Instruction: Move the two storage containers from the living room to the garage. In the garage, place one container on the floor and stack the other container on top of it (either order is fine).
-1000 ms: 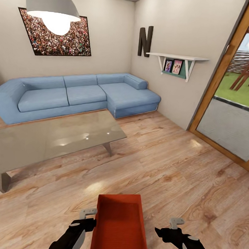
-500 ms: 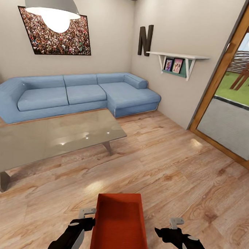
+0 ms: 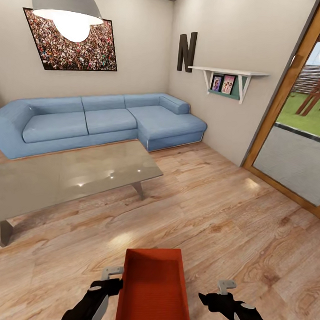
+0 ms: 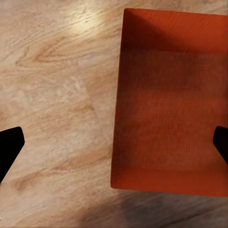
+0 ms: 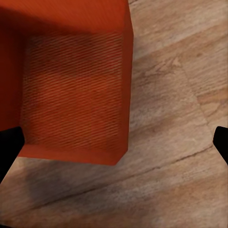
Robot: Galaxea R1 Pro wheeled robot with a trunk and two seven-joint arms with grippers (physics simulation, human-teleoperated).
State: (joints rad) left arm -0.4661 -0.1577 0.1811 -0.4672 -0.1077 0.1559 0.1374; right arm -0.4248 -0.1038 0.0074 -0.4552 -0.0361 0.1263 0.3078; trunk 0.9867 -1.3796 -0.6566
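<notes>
One orange-red lidless storage container [image 3: 153, 291] sits on the light wood-plank floor of the living room, directly in front of me. My left gripper [image 3: 111, 280] is open at its left wall, and my right gripper [image 3: 221, 293] is open a little off its right wall. In the left wrist view the container [image 4: 171, 99] has its side wall between the wide-spread black fingertips [image 4: 9, 147]. The right wrist view shows the container [image 5: 71, 80] with one corner between that gripper's fingertips [image 5: 221, 142]. The second container, the garage and the concrete floor are out of view.
A glass coffee table [image 3: 70, 178] stands ahead on the left, with a blue corner sofa [image 3: 101, 121] behind it along the wall. A wood-framed glass door [image 3: 293, 115] is on the right. A wall shelf [image 3: 228, 74] and a hanging lamp [image 3: 69, 10] are higher up.
The whole head view shifted very slightly a second ago, so the camera moved. The container and both grippers hold the same positions.
</notes>
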